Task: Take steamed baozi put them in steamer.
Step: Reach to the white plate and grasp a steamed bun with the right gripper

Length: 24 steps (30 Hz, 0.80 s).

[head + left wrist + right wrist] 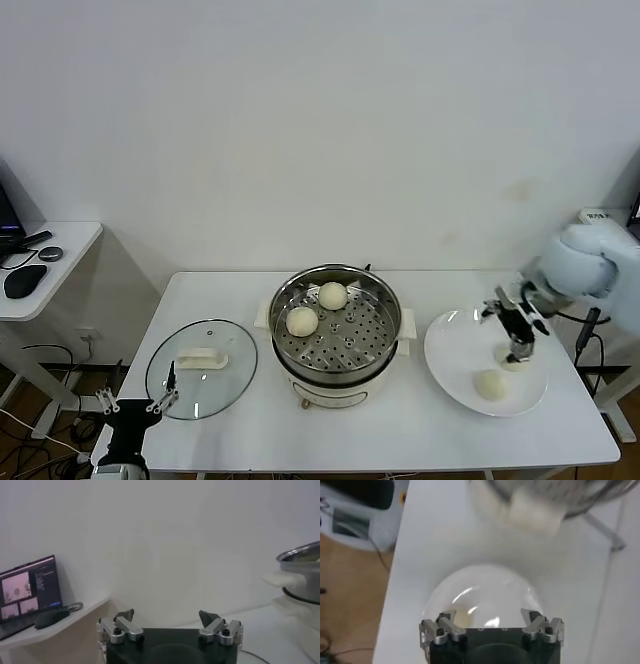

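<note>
The steamer [340, 352] stands mid-table with two baozi on its perforated tray, one at the left [302, 321] and one at the back [333, 295]. Two more baozi lie on the white plate [455, 345] at the right: one near the front [490, 384], one [513, 360] directly under my right gripper [518, 350]. The right gripper is open, pointing down well above that bun. In the right wrist view the gripper [490, 617] hangs over the plate [485, 587], and a pale bun patch [462, 618] shows near one finger. My left gripper [135, 405] is open and parked raised at the front left.
A round glass lid [200, 368] with a white handle lies on the table left of the steamer. A side table [60, 255] with a mouse stands further left. The left wrist view shows a laptop [27, 587] and the steamer's edge [302, 565].
</note>
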Available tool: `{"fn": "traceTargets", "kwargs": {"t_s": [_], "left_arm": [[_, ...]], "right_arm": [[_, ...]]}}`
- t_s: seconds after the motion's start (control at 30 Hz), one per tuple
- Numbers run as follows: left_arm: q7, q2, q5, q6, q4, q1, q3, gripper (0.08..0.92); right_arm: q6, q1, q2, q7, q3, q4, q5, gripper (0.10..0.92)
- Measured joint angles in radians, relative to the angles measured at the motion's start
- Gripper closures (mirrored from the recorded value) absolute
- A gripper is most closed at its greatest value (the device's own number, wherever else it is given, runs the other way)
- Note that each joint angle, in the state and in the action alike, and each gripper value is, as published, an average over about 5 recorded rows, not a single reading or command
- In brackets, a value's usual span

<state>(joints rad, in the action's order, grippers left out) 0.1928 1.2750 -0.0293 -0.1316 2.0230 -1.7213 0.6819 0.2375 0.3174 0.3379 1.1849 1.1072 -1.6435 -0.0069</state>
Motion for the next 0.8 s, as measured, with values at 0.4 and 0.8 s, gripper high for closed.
{"fn": "traceTargets", "kwargs": {"t_s": [0.4, 0.8], "left_arm": [[0.002, 0.009, 0.009, -0.002, 0.014, -0.021, 0.018, 0.177], [0.003, 0.014, 0.013, -0.002, 0.016, -0.027, 0.032, 0.177]], "right_arm": [[-0.032, -0.383, 0.014, -0.077, -0.301, 0.085, -0.113, 0.203], [-0.044, -0.567, 0.09, -0.122, -0.447, 0.181, -0.18, 0.203]]}}
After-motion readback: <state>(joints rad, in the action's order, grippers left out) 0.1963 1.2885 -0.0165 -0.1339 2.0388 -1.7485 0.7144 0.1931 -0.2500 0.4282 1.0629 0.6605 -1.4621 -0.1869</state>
